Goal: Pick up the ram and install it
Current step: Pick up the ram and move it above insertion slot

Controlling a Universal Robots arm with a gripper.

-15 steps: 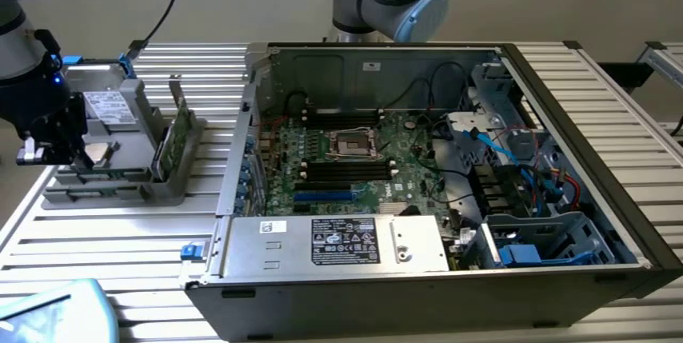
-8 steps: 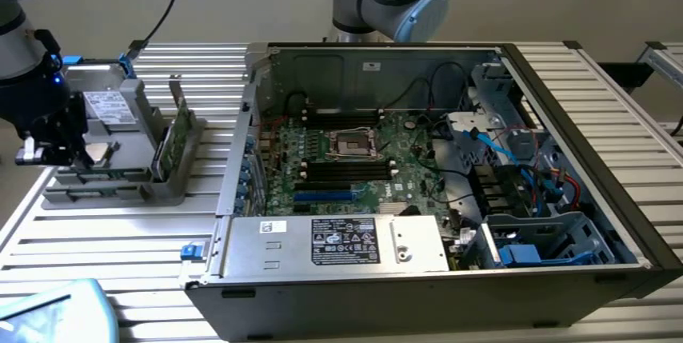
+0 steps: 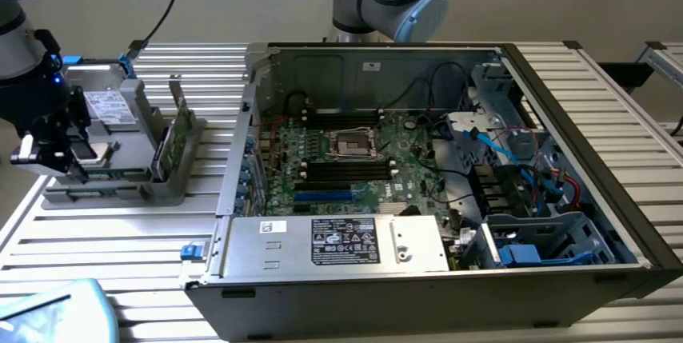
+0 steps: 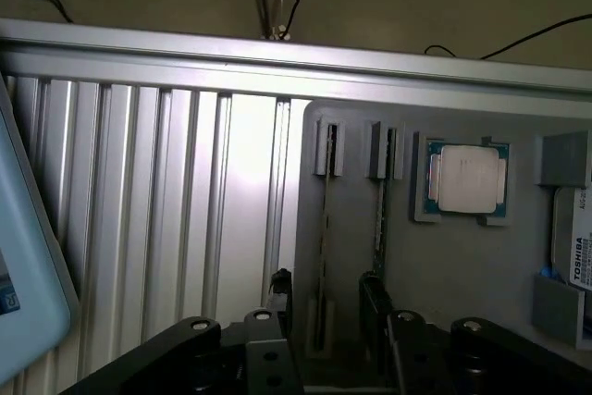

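Two ram sticks stand on edge in slots of the grey parts holder (image 4: pixel 444 265): one ram (image 4: pixel 324 219) and a second ram (image 4: pixel 379 215) beside it. My gripper (image 4: pixel 326 301) is open, its dark fingers (image 4: pixel 280 291) on either side of the first stick, with a gap on both sides. In the exterior view the gripper (image 3: pixel 51 155) hangs over the holder (image 3: pixel 117 179) at the exterior view's left. The open computer case (image 3: pixel 597 143) lies to the exterior view's right, its motherboard (image 3: pixel 405 159) showing black memory slots (image 3: pixel 341 169).
A square silver processor chip (image 4: pixel 467 179) sits in the holder beyond the sticks, and a hard drive with a label (image 4: pixel 578 247) lies further along. A taller green card (image 3: pixel 176 131) stands at the holder's edge near the case. A pale blue object (image 4: pixel 23 256) lies on the slatted table (image 4: pixel 166 210).
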